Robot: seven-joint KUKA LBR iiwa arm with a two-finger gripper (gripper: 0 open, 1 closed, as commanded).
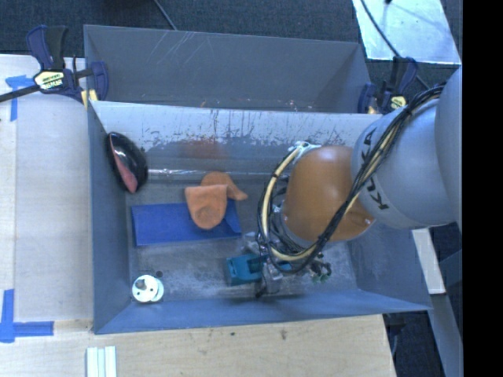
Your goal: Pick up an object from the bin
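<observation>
Grasping step, I judge: tool point(269, 280) low, just beside small teal plastic block point(242, 269); clenched or released, I cannot tell; next it needs centring, then lifting.

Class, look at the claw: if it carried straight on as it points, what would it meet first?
The claw points down; likely the small blue block or the bin floor beside it, depth being unclear.
</observation>
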